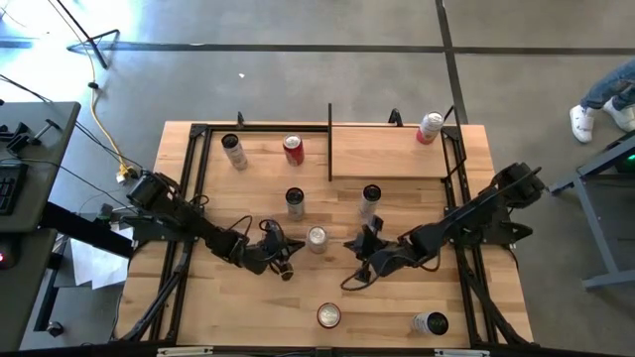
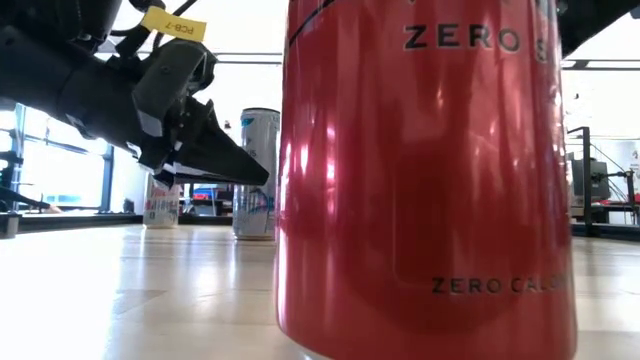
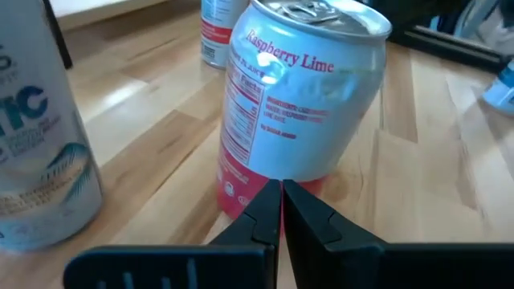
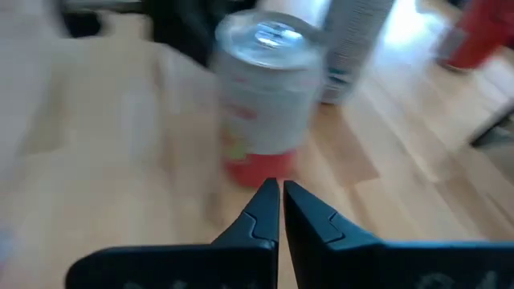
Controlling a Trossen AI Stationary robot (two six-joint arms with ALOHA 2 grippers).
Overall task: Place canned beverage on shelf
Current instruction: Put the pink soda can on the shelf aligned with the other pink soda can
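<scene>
A silver can with a red base, labelled Raspberry Lime (image 1: 317, 238), stands upright on the table's middle. It also shows in the left wrist view (image 3: 301, 104) and the right wrist view (image 4: 269, 104). My left gripper (image 1: 289, 262) is shut just left of and nearer than the can, pointing at its base (image 3: 281, 193); it also shows in the low view (image 2: 255, 178). My right gripper (image 1: 355, 260) is shut just right of the can, pointing at it (image 4: 279, 189). The pale wood shelf (image 1: 387, 154) lies at the far right, with a white and red can (image 1: 429, 127) on its far right corner.
Other cans stand about: a white one (image 1: 235, 151) and a red one (image 1: 294, 149) at the far left, a dark one (image 1: 295, 203), a tall silver one (image 1: 370, 201), a red one (image 1: 328, 315) (image 2: 425, 170) at the near edge, and one (image 1: 430, 323) at the near right.
</scene>
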